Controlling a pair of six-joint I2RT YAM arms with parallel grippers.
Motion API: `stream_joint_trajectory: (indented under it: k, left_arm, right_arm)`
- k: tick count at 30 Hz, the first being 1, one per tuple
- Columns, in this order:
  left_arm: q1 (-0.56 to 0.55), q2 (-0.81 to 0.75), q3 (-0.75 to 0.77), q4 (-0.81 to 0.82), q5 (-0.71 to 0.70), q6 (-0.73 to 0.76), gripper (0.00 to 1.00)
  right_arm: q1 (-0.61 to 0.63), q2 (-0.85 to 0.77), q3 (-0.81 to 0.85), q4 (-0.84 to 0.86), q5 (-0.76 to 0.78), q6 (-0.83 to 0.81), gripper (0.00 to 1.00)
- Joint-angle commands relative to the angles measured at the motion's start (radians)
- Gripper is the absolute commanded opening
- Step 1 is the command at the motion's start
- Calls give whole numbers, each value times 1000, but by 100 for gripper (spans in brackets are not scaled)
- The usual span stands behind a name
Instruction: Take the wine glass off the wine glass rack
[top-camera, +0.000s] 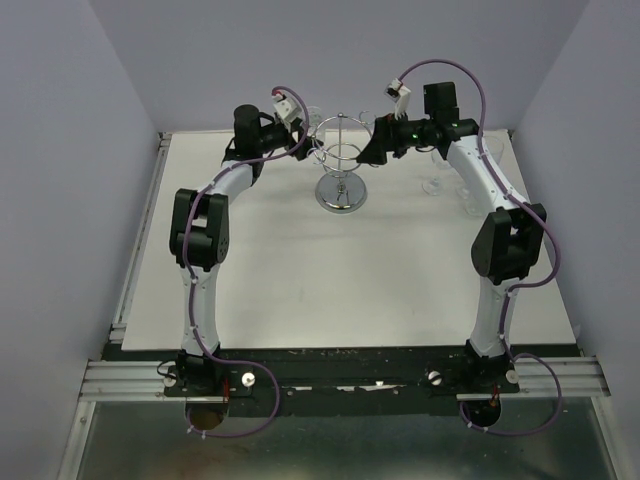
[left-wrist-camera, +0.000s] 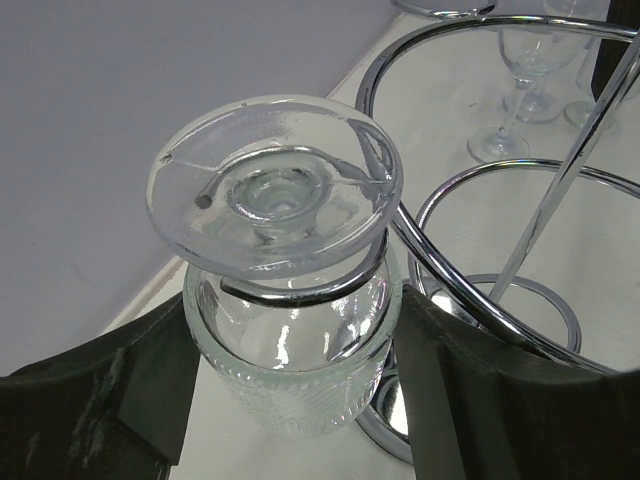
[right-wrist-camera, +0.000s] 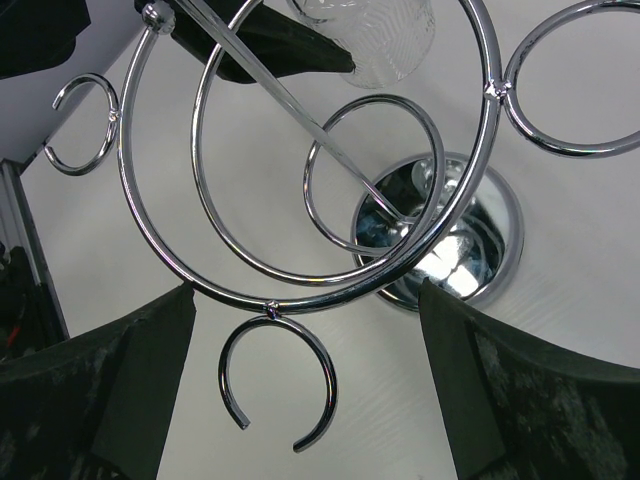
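Two pincers flank the wine glass rack, one on each side of its chrome post. The wine glass hangs upside down between the fingers of the left pincer. Its round foot rests on top of a wire hook that curls underneath, so the textured bowl sits low, right in the pincer's mouth.

The left pincer is partly closed on that bowl. Both dark fingers lie against its sides, which looks like a grip. Taking the bowl rather than the short stem gives a broad, steady surface.

Because the foot is wider than the hook, the glass likely cannot be pulled straight down. It would have to slide out sideways through the hook's gap, and I cannot tell which way that gap faces.

The right pincer stands wide open and holds nothing. An empty hook dangles between its fingers, with the rack's large ring just ahead and the mirrored base beyond. It seems stationed there to steady the light rack should the glass drag on it.

Beyond the rack from the left pincer, other stemmed glasses stand upright on the table.
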Motion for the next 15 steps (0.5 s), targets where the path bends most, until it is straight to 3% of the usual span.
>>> stream_joint_trajectory:
  k: [1, 9, 15]
  left_arm:
    - [-10, -100, -14, 61, -41, 13, 4]
    - [-4, -120, -20, 58, -69, 11, 0]
    - [4, -127, -23, 15, -110, 39, 0]
  right_arm:
    - [9, 21, 31, 10, -18, 7, 98]
    - [8, 23, 42, 9, -12, 5, 98]
    - [6, 10, 79, 12, 79, 12, 100]
